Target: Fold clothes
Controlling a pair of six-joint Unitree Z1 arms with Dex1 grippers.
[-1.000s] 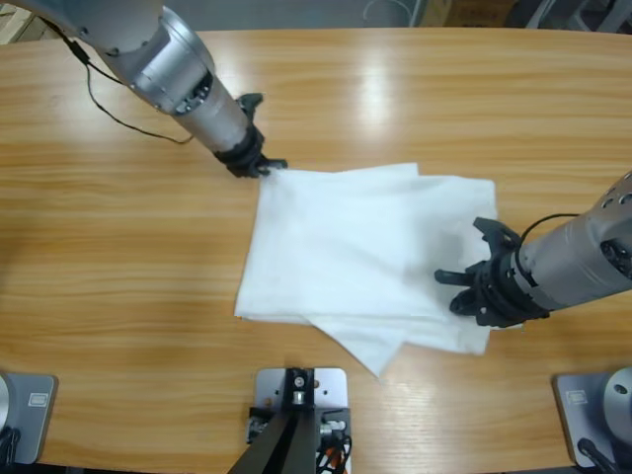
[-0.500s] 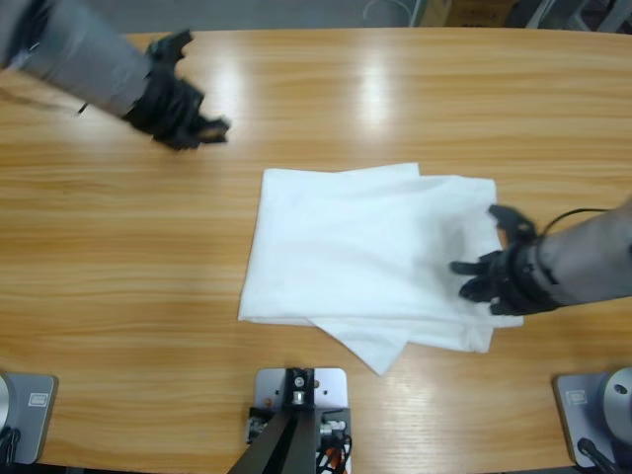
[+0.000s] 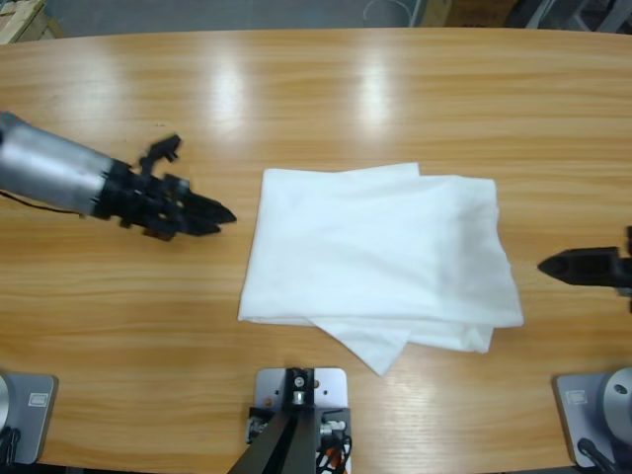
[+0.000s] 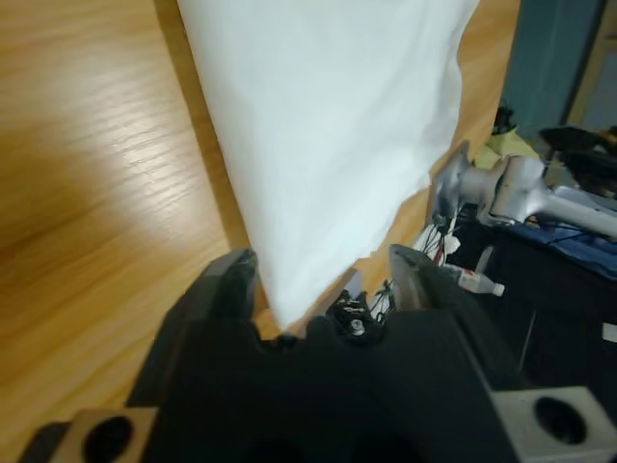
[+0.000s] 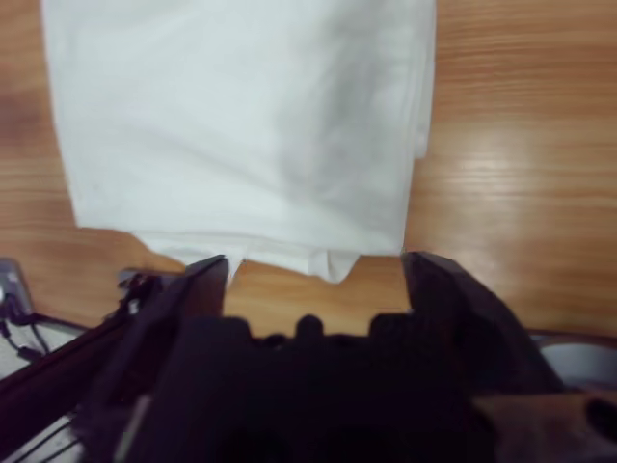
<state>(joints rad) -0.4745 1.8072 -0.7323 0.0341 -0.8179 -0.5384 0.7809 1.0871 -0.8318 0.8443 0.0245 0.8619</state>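
- Two grippers flank your folded white shirt (image 3: 380, 257), both clear of it.
- Your left gripper (image 3: 219, 214), jaws parted and empty, points at the shirt's near edge.
- Your right gripper (image 3: 549, 266) likewise, jaws spread, shirt just ahead.

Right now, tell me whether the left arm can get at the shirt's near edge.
Probably yes. The left gripper hovers over bare table beside the folded shirt, apart from it, jaws pointing toward its edge. Nothing lies between them, and the right gripper is off at the far side.
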